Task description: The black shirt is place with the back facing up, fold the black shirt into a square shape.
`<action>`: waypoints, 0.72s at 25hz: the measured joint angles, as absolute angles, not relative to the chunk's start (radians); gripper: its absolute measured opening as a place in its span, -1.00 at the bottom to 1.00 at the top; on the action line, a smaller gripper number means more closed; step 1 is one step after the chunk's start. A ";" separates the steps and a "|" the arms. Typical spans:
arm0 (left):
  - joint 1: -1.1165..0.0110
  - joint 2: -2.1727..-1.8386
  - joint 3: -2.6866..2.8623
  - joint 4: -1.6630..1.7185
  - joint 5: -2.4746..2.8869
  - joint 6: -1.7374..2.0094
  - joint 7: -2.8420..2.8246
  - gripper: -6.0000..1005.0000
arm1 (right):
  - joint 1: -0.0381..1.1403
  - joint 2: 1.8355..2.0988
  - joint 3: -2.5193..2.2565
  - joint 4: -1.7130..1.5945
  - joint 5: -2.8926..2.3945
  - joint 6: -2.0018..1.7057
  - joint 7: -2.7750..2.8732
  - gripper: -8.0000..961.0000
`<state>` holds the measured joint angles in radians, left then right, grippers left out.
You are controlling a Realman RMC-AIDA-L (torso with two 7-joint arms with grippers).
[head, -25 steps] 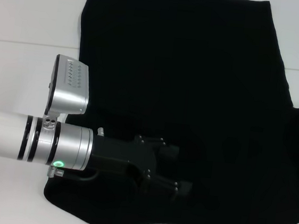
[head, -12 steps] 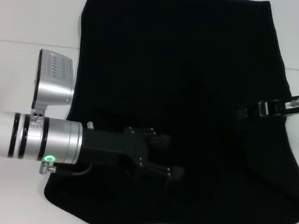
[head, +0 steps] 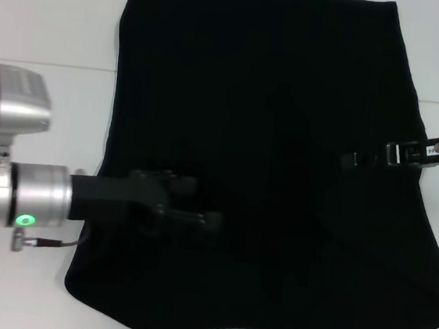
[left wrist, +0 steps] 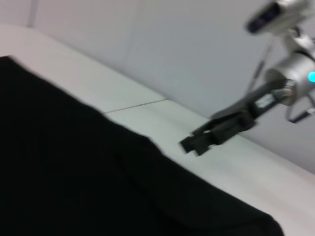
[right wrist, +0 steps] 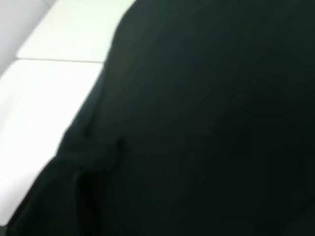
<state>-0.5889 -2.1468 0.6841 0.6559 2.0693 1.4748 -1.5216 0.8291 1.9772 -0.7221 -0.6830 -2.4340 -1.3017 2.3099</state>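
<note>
Surface: white table (head: 54,21), matte, with a thin seam line running left to right at mid depth, seen on both sides of the garment. Room: in the left wrist view a plain pale grey wall (left wrist: 162,44) stands directly behind the table's far edge.

Black shirt (head: 261,137): spread flat over the centre of the table, plain side up, covering most of the width. Straight hem at the far edge; curved neck cut-out at the near edge. Both sleeves appear folded in, so the sides run as slanted edges. A small bunched fold shows at one side edge in the right wrist view (right wrist: 93,152). No lettering, brand or label readable on the cloth.

Left gripper (head: 199,209): reaches in from the left, low over the near-left part of the shirt; black against black, so whether the jaws are parted or together cannot be told.

Right gripper (head: 351,159): enters from the right at mid depth, tip over the shirt's right part. In the left wrist view (left wrist: 189,143) the fingers lie close together with nothing between them. A small white sticker on its body is unreadable.
</note>
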 joint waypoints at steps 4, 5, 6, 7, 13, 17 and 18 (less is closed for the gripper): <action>-0.550 -2.138 0.628 0.719 2.141 1.481 -1.643 0.89 | 0.799 1.984 -0.720 -0.673 -2.344 -1.305 2.227 0.16; -0.542 -2.137 0.606 0.740 2.175 1.488 -1.675 0.89 | 0.791 1.988 -0.720 -0.671 -2.313 -1.309 2.195 0.26; -0.535 -2.137 0.590 0.757 2.201 1.494 -1.694 0.89 | 0.785 1.991 -0.721 -0.667 -2.291 -1.312 2.168 0.36; -0.526 -2.137 0.567 0.780 2.231 1.502 -1.716 0.89 | 0.781 1.993 -0.721 -0.657 -2.264 -1.315 2.133 0.42; -0.470 -2.144 0.472 0.910 2.355 1.572 -1.758 0.89 | 0.777 1.999 -0.719 -0.583 -2.183 -1.299 2.002 0.77; -0.443 -2.147 0.463 0.960 2.392 1.596 -1.756 0.89 | 0.781 2.005 -0.718 -0.578 -2.175 -1.278 1.987 0.91; -0.441 -2.148 0.464 0.964 2.400 1.599 -1.753 0.89 | 0.782 2.005 -0.718 -0.578 -2.175 -1.276 1.987 0.94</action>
<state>-0.4406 -2.1479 0.4638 0.9637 2.4000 1.5991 -1.7528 0.7815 2.0049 -0.7176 -0.5776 -2.1748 -1.2765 1.9867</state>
